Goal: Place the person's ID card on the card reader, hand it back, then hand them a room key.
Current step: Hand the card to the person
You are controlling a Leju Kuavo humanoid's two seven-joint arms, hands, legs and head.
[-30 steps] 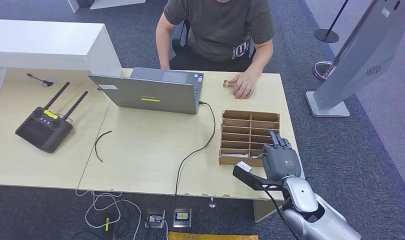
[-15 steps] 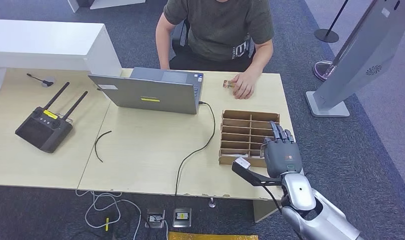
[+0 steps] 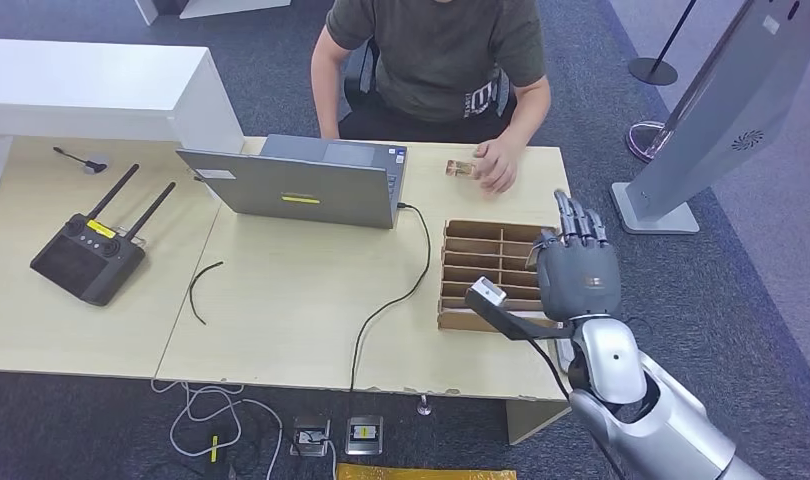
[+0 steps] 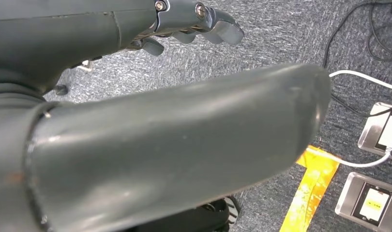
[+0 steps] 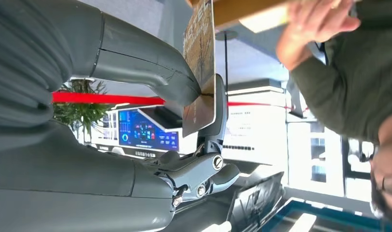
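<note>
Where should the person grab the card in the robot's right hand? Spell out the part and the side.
Probably best: pinch the card by its free end, the long part sticking out past the thumb of the right hand, coming from the person's own side. Thumb and a finger clamp only one end, leaving both faces beyond bare.

room key card (image 5: 200, 72) upright, pinched in right hand (image 3: 578, 277) above cardboard divider tray (image 3: 499, 272); ID card (image 3: 460, 169) flat beyond tray.

laptop (image 3: 306, 185) left of divided box (image 3: 496, 270), remote (image 3: 89, 255) far left
</note>
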